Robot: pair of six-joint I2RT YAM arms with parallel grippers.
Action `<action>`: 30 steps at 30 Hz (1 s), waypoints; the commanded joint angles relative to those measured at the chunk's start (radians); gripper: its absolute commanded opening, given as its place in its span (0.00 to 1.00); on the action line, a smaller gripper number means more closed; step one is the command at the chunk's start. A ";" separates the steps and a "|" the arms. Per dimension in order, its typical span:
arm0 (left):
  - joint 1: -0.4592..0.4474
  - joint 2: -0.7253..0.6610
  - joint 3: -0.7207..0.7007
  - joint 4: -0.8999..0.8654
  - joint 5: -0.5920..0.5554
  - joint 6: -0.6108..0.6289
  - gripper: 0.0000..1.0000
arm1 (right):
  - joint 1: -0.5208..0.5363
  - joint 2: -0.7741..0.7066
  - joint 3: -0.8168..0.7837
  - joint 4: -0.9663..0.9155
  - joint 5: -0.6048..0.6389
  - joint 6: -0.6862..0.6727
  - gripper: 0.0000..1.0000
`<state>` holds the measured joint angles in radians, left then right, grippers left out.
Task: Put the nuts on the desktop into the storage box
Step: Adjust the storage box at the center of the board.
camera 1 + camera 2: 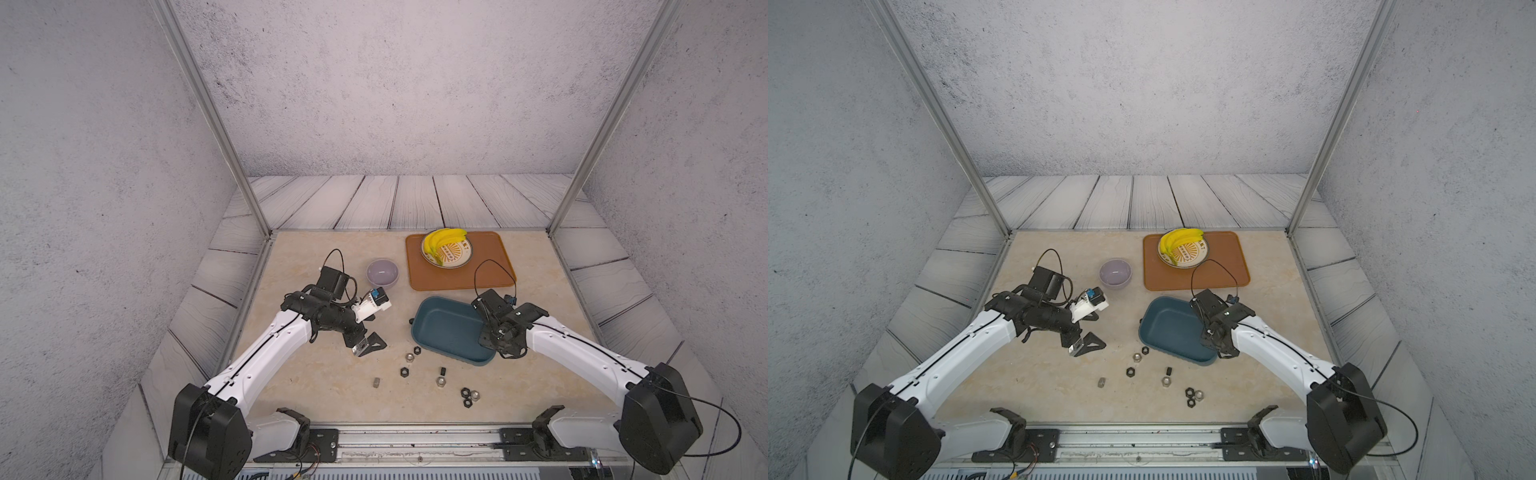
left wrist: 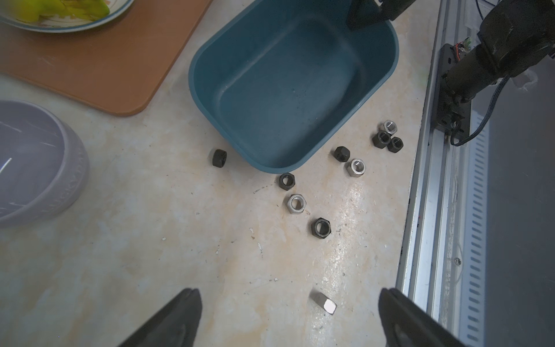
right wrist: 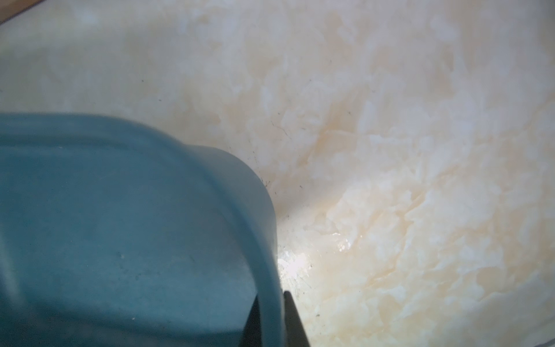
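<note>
**Zero nuts boxed, whole job left**

The storage box (image 2: 288, 90) is empty: bare teal floor, no nut inside. The left wrist view shows ten nuts (image 2: 295, 203) on the desktop (image 1: 316, 374), black and silver mixed. Most are scattered along the box's robot-facing side. One black nut (image 1: 411, 321) sits just beside the box's left end, and three touch in a cluster (image 1: 469, 397).

The right gripper (image 3: 271, 318) is clamped on the box wall, one finger inside and one outside, likely to steady it. Whether the box is lifted off the desktop isn't clear from these views.

The left gripper (image 2: 288, 293) is spread wide and holds nothing, left of the box. The closest nut is a silver one on its side (image 2: 324, 302), between the open fingers, untouched. Most of the other nuts lie along the box's robot-facing side.
</note>
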<state>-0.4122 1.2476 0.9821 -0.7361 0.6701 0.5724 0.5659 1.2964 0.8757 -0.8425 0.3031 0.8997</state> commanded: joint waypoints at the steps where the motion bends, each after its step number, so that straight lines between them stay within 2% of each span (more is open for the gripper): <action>1: 0.019 -0.019 -0.016 -0.002 0.008 0.010 0.98 | -0.006 0.025 0.044 -0.026 0.057 -0.173 0.01; 8: 0.063 -0.043 -0.038 0.010 -0.004 0.004 0.98 | -0.033 0.105 0.117 -0.005 0.015 -0.371 0.01; 16: 0.088 -0.085 -0.076 0.029 -0.007 -0.001 0.98 | -0.145 0.223 0.191 -0.029 -0.169 -0.535 0.00; 22: 0.089 -0.100 -0.089 0.037 0.002 0.000 0.98 | -0.167 0.282 0.225 -0.055 -0.161 -0.624 0.01; 30: 0.089 -0.089 -0.094 0.040 0.022 0.000 0.98 | -0.214 0.315 0.247 -0.052 -0.147 -0.656 0.02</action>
<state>-0.3309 1.1637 0.8997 -0.6987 0.6674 0.5720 0.3683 1.5929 1.1126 -0.8360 0.1356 0.2924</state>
